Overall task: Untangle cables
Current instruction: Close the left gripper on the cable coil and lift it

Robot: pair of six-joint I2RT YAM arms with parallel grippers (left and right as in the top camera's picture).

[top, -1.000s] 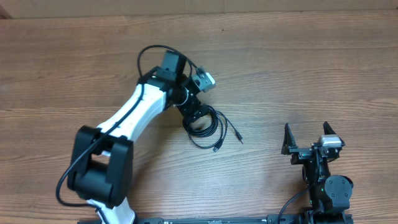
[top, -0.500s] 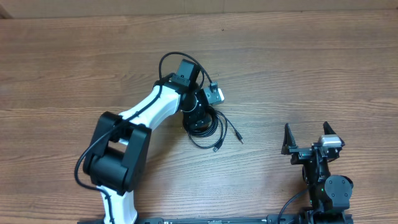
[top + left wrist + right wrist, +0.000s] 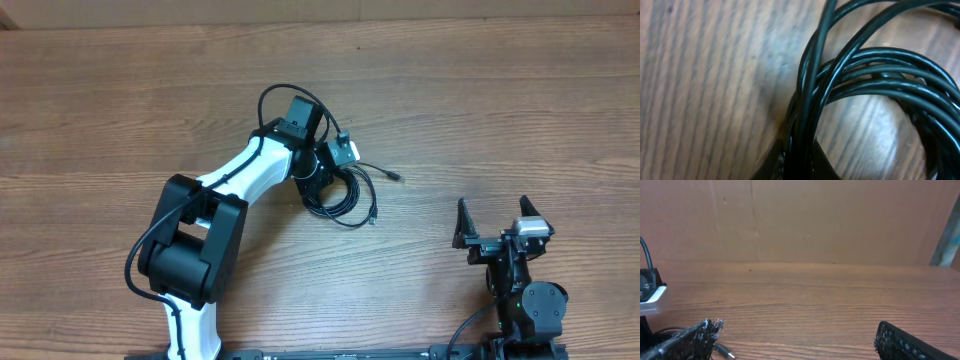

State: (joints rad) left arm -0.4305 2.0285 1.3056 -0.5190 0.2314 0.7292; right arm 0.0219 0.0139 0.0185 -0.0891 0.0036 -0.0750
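Note:
The cables [image 3: 348, 198] lie as a small coil of thin black cord mid-table, with one plug end [image 3: 398, 177] flung out to the right and another [image 3: 373, 217] below it. My left gripper [image 3: 318, 192] sits on the coil's left side, shut on the bunched strands. In the left wrist view the cables [image 3: 865, 65] fill the right half of the frame as stacked loops, and the bundle runs down between the two fingers of the left gripper [image 3: 800, 162]. My right gripper [image 3: 493, 226] rests near the front right, open and holding nothing. Seen from the right wrist, the right gripper [image 3: 797, 345] faces bare wood, with a plug tip [image 3: 725, 353] beside its left finger.
The wooden table [image 3: 500, 110] stretches all round the coil. A brown wall [image 3: 830, 220] backs the table's far edge. The left arm's white link [image 3: 230, 175] slants from the front towards the coil.
The left gripper has shut on the coil. The coil has bunched up and shifted slightly, and one loose plug end has swung up and to the right. The right arm has not moved.

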